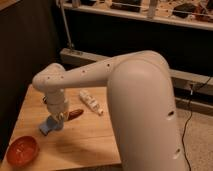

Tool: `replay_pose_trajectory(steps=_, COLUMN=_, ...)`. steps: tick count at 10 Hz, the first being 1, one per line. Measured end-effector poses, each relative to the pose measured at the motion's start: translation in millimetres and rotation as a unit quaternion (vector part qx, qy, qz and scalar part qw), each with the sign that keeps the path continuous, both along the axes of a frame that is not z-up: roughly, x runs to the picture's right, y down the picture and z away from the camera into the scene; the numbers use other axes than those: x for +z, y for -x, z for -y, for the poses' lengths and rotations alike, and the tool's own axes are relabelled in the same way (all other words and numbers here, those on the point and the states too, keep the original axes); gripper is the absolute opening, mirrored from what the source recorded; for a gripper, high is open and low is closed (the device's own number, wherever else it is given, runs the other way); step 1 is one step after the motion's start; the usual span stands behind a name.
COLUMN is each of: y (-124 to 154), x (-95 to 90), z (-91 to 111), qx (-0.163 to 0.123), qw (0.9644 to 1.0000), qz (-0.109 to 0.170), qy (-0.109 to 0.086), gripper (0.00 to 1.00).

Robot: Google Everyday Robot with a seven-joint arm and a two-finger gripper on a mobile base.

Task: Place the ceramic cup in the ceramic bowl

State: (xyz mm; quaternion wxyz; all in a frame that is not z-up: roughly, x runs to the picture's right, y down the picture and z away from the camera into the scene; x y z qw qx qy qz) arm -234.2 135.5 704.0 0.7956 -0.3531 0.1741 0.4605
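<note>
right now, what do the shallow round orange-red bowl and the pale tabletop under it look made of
Shallow round orange-red bowl: likely glazed ceramic, going by its glossy surface and darker rim. Pale tabletop: probably wood, with a matte, warm tan face. The gripper hangs low over the tabletop, up and right of the bowl in view, beside a light-blue block.
</note>
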Motion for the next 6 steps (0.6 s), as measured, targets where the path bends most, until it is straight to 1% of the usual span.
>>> replay_pose_trajectory(steps=1, y=20, x=-5.7, z=7, qx=-0.017, qw=0.9997, qz=0.016, qy=-0.007, gripper=0.0)
replay_pose_trajectory(steps=2, y=43, x=-11.1, z=10, qx=-0.039, qw=0.9985, qz=0.036, qy=-0.012, gripper=0.0)
replay_pose_trajectory(steps=3, y=66, x=-17.4, z=9, qx=-0.062, qw=0.9963, qz=0.058, qy=-0.015, gripper=0.0)
replay_pose_trajectory(steps=4, y=89, x=-25.3, z=3, qx=-0.09, qw=0.9922, qz=0.086, qy=-0.017, gripper=0.0)
replay_pose_trajectory(steps=5, y=113, x=-36.7, z=-7, qx=-0.125, qw=0.9844, qz=0.122, qy=-0.016, gripper=0.0)
replay_pose_trajectory(steps=6, y=129, x=-46.3, z=-19, qx=-0.157, qw=0.9756, qz=0.153, qy=-0.013, gripper=0.0)
